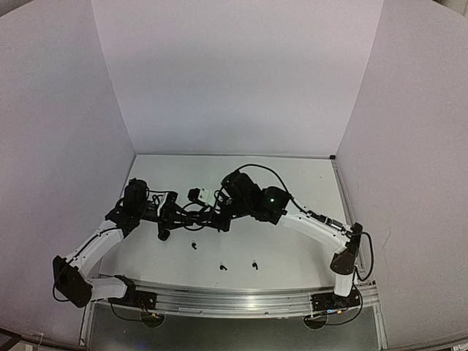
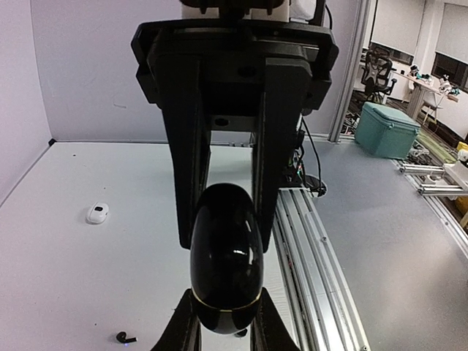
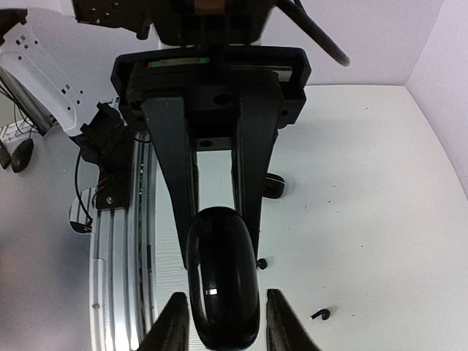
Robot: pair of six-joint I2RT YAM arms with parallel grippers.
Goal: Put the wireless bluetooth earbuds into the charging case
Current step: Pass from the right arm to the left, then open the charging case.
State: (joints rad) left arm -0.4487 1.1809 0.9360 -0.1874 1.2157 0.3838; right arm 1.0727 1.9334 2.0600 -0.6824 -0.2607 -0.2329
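The left gripper (image 2: pixel 223 333) is clamped on the black case (image 2: pixel 225 248), which looks closed. The right gripper (image 3: pixel 227 329) has its fingers slightly apart around it. The earbuds (image 1: pixel 223 268) lie near the desk's (image 1: pixel 292 183) front edge. The left should hold firm while the right lifts the lid.

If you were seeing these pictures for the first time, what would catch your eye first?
The glossy black charging case hangs above the middle of the table, where the left gripper and the right gripper meet head-on with fingers on either side of it. Nearer the arm bases, tiny black earbuds lie loose on the table, and a small white case sits apart on its own.
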